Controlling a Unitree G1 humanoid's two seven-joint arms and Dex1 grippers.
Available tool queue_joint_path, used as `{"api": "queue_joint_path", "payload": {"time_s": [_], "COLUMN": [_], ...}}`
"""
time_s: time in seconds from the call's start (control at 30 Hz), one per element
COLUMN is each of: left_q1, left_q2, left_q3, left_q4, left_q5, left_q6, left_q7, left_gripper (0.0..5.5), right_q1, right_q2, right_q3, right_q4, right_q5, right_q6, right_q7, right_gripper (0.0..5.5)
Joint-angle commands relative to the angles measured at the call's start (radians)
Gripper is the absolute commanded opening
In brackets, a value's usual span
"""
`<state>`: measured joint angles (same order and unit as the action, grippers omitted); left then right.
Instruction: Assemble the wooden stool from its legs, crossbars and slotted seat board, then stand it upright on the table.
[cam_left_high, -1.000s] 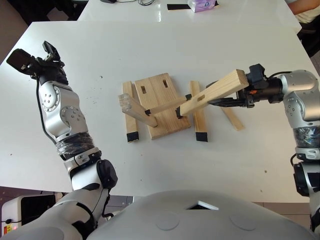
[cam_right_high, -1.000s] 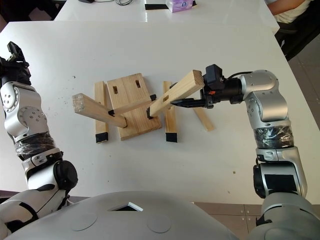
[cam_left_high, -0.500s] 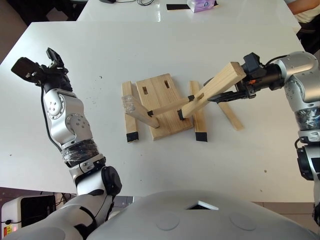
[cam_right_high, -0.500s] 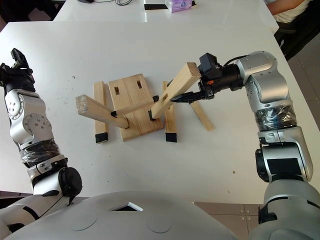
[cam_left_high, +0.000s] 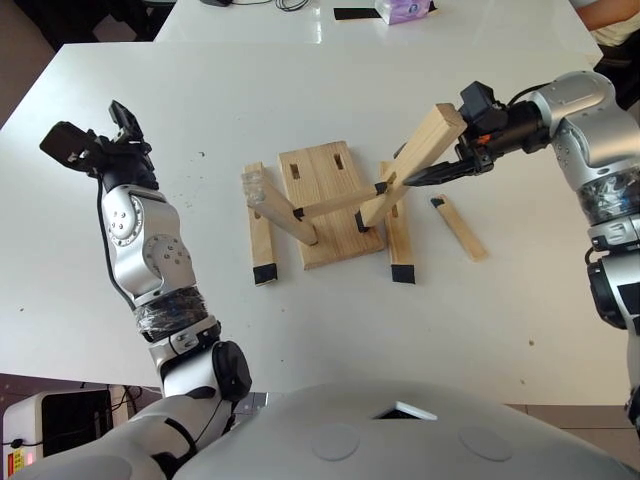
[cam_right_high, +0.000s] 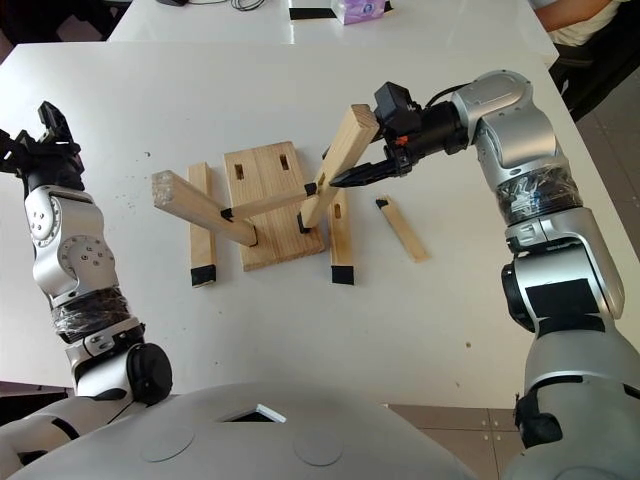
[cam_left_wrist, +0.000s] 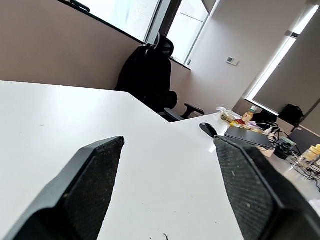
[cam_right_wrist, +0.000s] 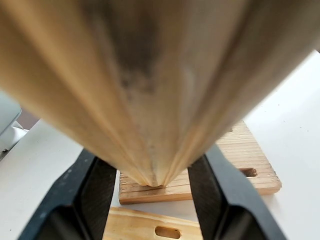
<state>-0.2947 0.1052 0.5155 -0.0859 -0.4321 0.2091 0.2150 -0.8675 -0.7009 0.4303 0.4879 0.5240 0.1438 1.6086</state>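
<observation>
Stool parts sit half-joined at the middle of the white table (cam_left_high: 300, 90). In the head views, the seat board (cam_left_high: 335, 228) lies flat, made of pale wood slats with two small slots near its far edge. On it rests a joined frame: a tilted leg (cam_left_high: 422, 148), a thin crossbar (cam_left_high: 340, 201) with black ends, and a second leg (cam_left_high: 282, 212). The tilted leg has its lower end on the board's near right part and leans up toward the far right. The second leg slopes up from the board's near left part, its raised end over a flat leg (cam_left_high: 261, 238). Another flat leg (cam_left_high: 399, 245) lies just right of the board. Both flat legs have black caps at their near ends. A loose crossbar (cam_left_high: 461, 229) lies farther right, apart from the rest. The right gripper (cam_left_high: 418, 170) is clamped on the tilted leg. The left gripper (cam_left_high: 126, 124) is raised over the table's far left, well apart from the wood.

In the left wrist view, its black fingers (cam_left_wrist: 92, 192) are spread wide with nothing between them, above bare white tabletop.

In the right wrist view, the tilted leg's pale grain runs between two black fingers (cam_right_wrist: 92, 195) pressing its sides. Beyond its end lies the slatted board with one slot showing, and beside that a flat leg with an oblong slot.
</observation>
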Motion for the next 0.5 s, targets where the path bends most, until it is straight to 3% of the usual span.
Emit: {"api": "queue_joint_path", "payload": {"time_s": [0.03,0.5], "left_q1": [0.024,0.115], "left_q2": [-0.012,-0.125], "left_q3": [-0.023,-0.157], "left_q4": [-0.037,-0.184], "left_q5": [-0.002,0.043], "left_q6": [-0.004,0.007], "left_q7": [-0.011,0.023], "left_gripper": [3.34,3.34], "right_q1": [-0.036,0.017], "right_q2": [0.0,0.024], "right_q3": [0.077,0.052], "right_q4": [0.035,-0.022], "right_q5": [-0.026,-0.094], "right_q6": [-0.006,-0.059], "right_q7": [0.006,0.005], "right_gripper": [2.04,2.04]}}
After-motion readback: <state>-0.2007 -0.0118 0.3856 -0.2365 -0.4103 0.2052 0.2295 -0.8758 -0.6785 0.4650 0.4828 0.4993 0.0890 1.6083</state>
